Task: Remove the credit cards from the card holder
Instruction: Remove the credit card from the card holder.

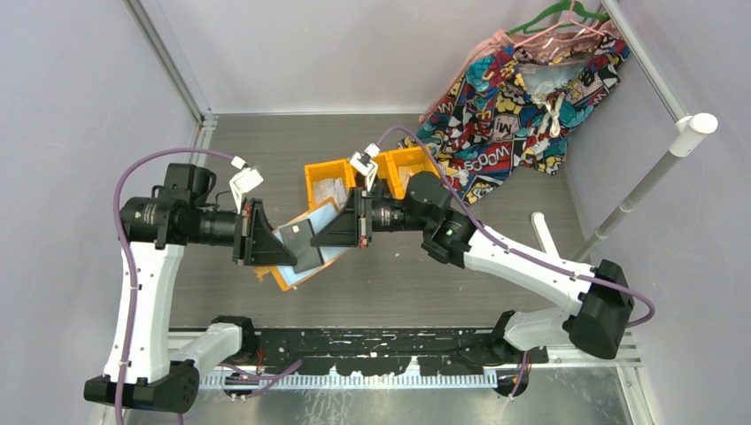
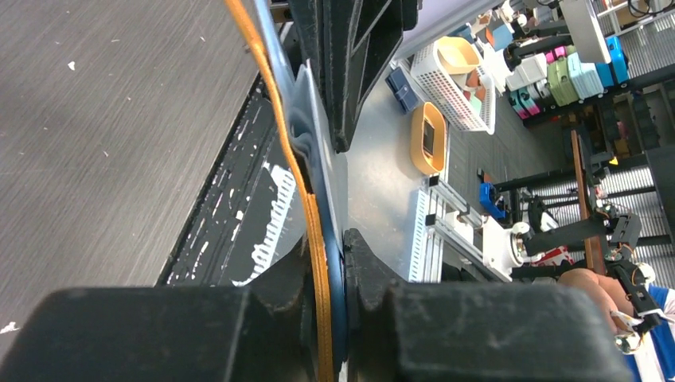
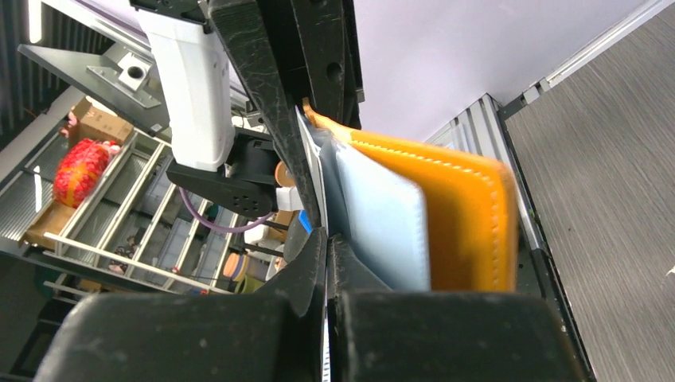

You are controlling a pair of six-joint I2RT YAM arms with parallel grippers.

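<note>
Left pincer [image 2: 330, 267] is clamping the card holder [image 3: 466, 215] in mid-air, bracing it for the pull. Right pincer [image 3: 326, 259] is pinching flat on an inner leaf [image 3: 328, 191]; card or pocket, I cannot tell.

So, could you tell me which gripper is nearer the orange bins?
Right. The right gripper sits just in front of the orange bins; the left gripper is farther left, beyond the card holder.

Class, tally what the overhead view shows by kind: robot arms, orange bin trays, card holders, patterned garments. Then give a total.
robot arms: 2
orange bin trays: 3
card holder: 1
patterned garment: 1
Total: 7
</note>
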